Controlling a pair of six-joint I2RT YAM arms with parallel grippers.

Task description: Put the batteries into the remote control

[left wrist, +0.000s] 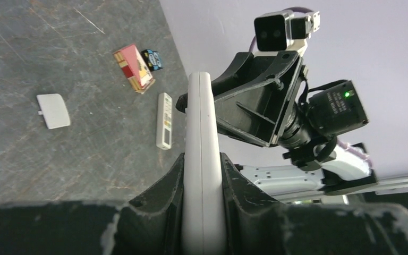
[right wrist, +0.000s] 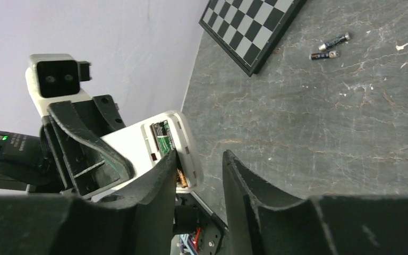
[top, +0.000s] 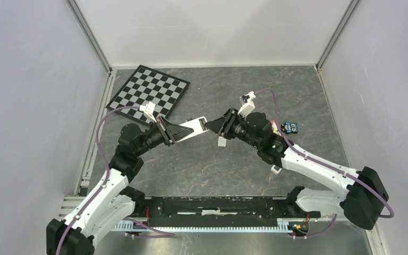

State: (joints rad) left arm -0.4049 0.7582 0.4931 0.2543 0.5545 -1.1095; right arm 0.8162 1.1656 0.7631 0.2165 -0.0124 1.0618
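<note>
My left gripper is shut on the white remote control and holds it above the table; in the left wrist view the remote shows edge-on between the jaws. In the right wrist view the remote shows its back with the compartment open and a greenish battery inside. My right gripper is open at the remote's end, one finger against the compartment; it also shows in the top view. Two batteries lie on the table.
A chessboard lies at the back left. A white battery cover, a slim white remote, a red box and a small blue toy lie on the table under and beyond the right arm.
</note>
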